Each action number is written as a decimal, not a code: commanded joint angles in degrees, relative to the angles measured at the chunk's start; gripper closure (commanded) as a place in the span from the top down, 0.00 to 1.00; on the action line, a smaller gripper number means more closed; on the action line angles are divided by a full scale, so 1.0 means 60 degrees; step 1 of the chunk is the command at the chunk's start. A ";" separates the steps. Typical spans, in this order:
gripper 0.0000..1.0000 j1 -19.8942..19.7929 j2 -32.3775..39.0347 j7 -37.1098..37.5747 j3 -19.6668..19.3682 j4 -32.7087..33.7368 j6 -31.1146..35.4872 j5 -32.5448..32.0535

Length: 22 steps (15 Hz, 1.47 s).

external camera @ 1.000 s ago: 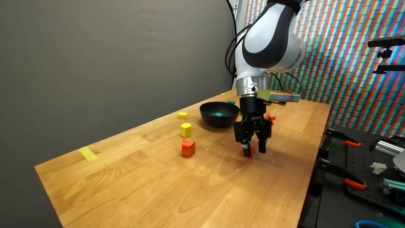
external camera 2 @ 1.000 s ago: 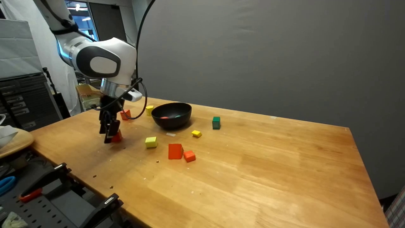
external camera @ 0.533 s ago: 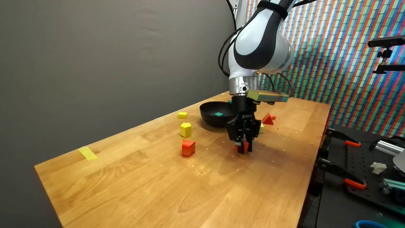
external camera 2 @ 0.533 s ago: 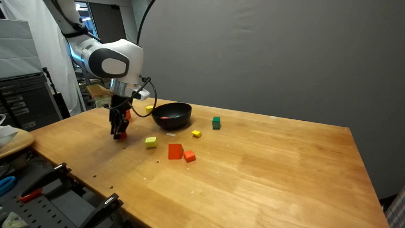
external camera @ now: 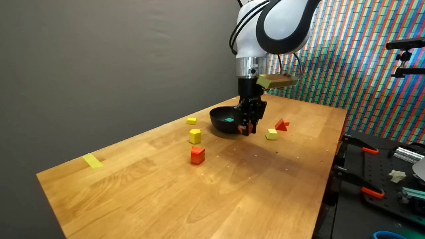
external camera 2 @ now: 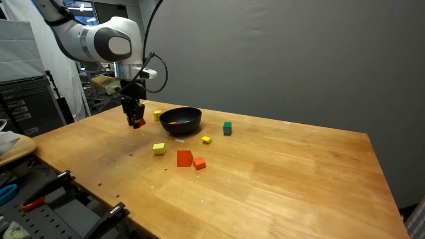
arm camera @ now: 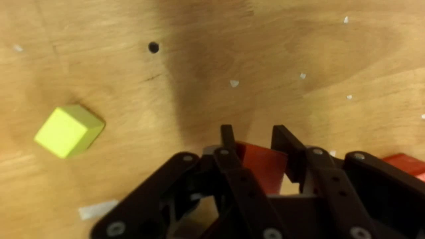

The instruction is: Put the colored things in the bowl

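Jaws clamped on a red block (arm camera: 265, 167), gripper (arm camera: 254, 149) up off the table (external camera 2: 282, 186), not over target yet. In an exterior view the black bowl (external camera 2: 177, 130) lies on-screen right of the block, near but apart, so prob. a sideways shift next. Can't tell if we're high enough to clear it; I'd lift a bit, then x over. Block looks slightly skewed btwn the fingers (arm camera: 294, 159).

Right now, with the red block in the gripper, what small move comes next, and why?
I'd probably ease the gripper sideways over the black bowl: the red block it grips hangs clear of the table, but beside the bowl, not above it.
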 commanded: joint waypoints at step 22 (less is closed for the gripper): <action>1.00 -0.0102 -0.0890 -0.1890 0.0120 0.2753 -0.2836 -0.2840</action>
